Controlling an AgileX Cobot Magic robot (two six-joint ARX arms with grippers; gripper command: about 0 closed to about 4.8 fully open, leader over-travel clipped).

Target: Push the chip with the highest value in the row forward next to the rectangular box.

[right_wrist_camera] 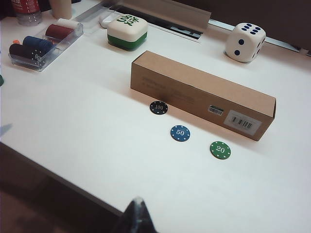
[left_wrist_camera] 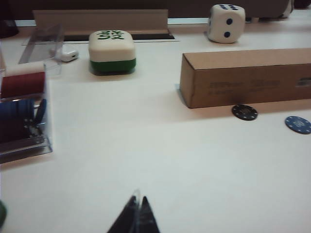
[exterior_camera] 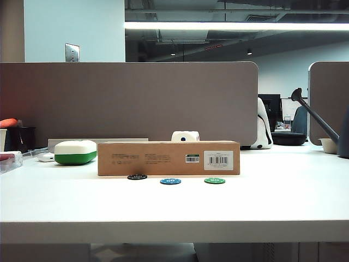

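A wide white table point(exterior_camera: 283, 202) fills the room's foreground; on it lies the rectangular box point(exterior_camera: 168, 158), long, low and brown, barcode label on its side facing the near edge; behind its far left end sits a white-and-green rounded case point(exterior_camera: 76, 152), and behind the box a large white die point(right_wrist_camera: 245, 42); a clear tray of stacked chips point(right_wrist_camera: 41, 46) rests well off to the left. Before the box runs the row of three: the chip point(exterior_camera: 137, 177), black and marked 100, lies just beside the box wall, nearer it than the blue chip point(exterior_camera: 170, 181) marked 50 and the green chip point(exterior_camera: 215, 180) marked 20. The left pincer point(left_wrist_camera: 136, 213) hangs low over bare table, well short of the black chip, fingers pressed together; the right pincer point(right_wrist_camera: 137, 213) hovers near the table's front edge, also narrow and holding nothing. The push looks essentially finished; any last nudge should be short, straight and gentle, sparing the blue neighbour.
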